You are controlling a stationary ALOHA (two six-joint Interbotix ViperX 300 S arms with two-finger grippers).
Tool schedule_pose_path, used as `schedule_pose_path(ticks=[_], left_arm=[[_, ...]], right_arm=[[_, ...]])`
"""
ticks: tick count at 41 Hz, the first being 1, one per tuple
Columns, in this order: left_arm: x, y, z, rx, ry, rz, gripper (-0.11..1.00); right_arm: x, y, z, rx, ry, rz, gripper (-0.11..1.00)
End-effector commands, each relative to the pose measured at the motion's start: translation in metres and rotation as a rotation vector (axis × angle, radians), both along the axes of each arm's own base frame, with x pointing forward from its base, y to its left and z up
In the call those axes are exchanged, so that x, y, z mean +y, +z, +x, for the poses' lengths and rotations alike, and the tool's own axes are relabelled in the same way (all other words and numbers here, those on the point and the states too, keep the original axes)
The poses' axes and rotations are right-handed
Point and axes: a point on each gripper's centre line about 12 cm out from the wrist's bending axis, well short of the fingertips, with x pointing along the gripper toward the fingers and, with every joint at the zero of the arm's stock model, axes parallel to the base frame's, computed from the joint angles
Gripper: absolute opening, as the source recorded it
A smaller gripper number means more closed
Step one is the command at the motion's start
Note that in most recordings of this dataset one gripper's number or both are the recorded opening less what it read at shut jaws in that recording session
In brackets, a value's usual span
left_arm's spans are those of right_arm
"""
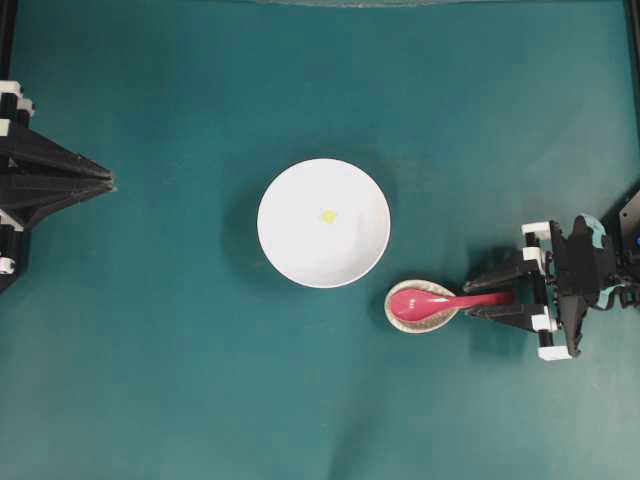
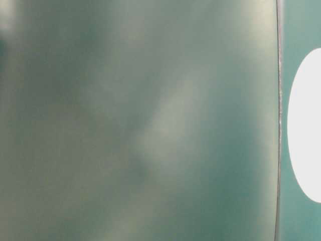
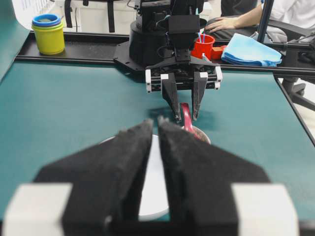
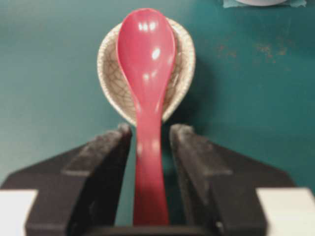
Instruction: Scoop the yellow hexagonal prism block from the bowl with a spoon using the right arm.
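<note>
The tiny yellow hexagonal prism block (image 1: pixel 328 215) lies near the middle of the white bowl (image 1: pixel 290 250). Right of the bowl, the pink-red spoon (image 1: pixel 425 303) rests with its scoop in a small speckled beige rest (image 1: pixel 441 322), handle pointing right. My right gripper (image 1: pixel 472 298) is open and straddles that handle. In the right wrist view the spoon (image 4: pixel 146 54) runs between the fingers (image 4: pixel 115 147) with a gap on each side. My left gripper (image 1: pixel 110 185) is shut with nothing in it, far left of the bowl. From the left wrist view it (image 3: pixel 155 125) points at the bowl (image 3: pixel 153 191).
Beyond the table's far rail stand a yellow cup stack with a blue lid (image 3: pixel 47 33), a red cup (image 3: pixel 204 46) and a blue cloth (image 3: pixel 248 49). The table-level view is a blur, with a white shape (image 2: pixel 306 125) at its right edge.
</note>
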Motion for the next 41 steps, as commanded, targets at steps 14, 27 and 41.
schedule_pose_path(ticks=[14, 27, 41], left_arm=[[0.0003, 0.011, 0.0024, -0.025, 0.002, -0.003, 0.14], [0.0003, 0.011, 0.0024, -0.025, 0.002, -0.003, 0.14], [0.0003, 0.0114, 0.0025, -0.025, 0.002, -0.003, 0.14]], right_arm=[[0.0017, 0.0032, 0.0017, -0.02, 0.018, -0.04, 0.45], [0.0021, 0.0028, 0.0024, -0.016, 0.018, -0.039, 0.3], [0.0017, 0.0087, 0.0025, -0.039, 0.014, -0.023, 0.24]])
